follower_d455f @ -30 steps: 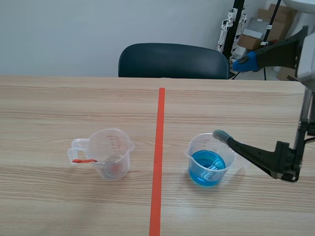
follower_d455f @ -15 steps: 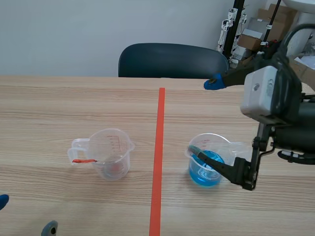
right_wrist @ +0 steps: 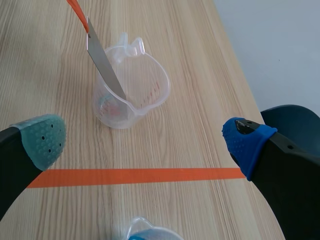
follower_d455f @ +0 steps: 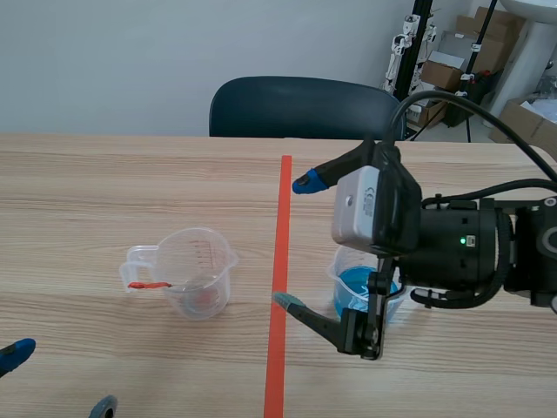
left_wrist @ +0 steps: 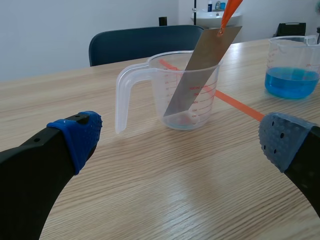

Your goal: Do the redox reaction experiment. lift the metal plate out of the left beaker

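**Plate leans in the left beaker; both claws spread, neither on it**

The plate (left_wrist: 200, 70) stands in the left beaker (follower_d455f: 198, 272). Its lower end rests on the beaker floor. Its long axis runs steeply up and tilted, so the upper end pokes out above the rim with an orange tab (left_wrist: 227, 12) on top. That upper end is what you'll want to pinch.

Your right claw (follower_d455f: 294, 244) hangs over the tape line (follower_d455f: 280, 218) with its fingers wide apart and nothing between them. From it the plate lies ahead, across the line, a little toward the grey-green pad's side. Your left claw (follower_d455f: 59, 380) sits low at the near table (follower_d455f: 104, 192) edge, also spread and holding nothing. The beaker is straight ahead of it, framed between its fingers.

The right claw looks nearer, but I can't say for sure.

Count:
- two beakers, the left one clear and the right beaker (follower_d455f: 348, 279) holding blue liquid
- one plate
- one tab
- one chair (follower_d455f: 305, 106)
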Robot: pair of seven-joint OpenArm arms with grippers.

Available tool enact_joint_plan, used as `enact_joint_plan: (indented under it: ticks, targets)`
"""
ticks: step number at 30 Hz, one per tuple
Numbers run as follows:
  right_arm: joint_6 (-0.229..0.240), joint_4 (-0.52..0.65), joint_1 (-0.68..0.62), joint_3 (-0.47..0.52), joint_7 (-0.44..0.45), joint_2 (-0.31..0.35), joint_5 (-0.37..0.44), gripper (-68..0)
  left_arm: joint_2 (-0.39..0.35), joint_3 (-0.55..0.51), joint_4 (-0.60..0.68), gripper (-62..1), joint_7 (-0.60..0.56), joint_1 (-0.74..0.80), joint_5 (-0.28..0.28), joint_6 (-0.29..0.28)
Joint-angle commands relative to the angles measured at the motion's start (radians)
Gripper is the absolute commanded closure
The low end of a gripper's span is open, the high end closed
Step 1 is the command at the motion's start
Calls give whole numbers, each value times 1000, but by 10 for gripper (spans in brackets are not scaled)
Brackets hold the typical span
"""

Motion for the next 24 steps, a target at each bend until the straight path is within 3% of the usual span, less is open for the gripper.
enact_joint_plan:
  ticks: [1,24]
  targets:
    - [-4,-10,35,-16,6,-16,7,-679,-9,-1,10,-623,-46,0,-10,4]
    - [-5,-187,263,-338,-54,-248,-4,-679,-9,-1,10,-623,-46,-1,-11,5]
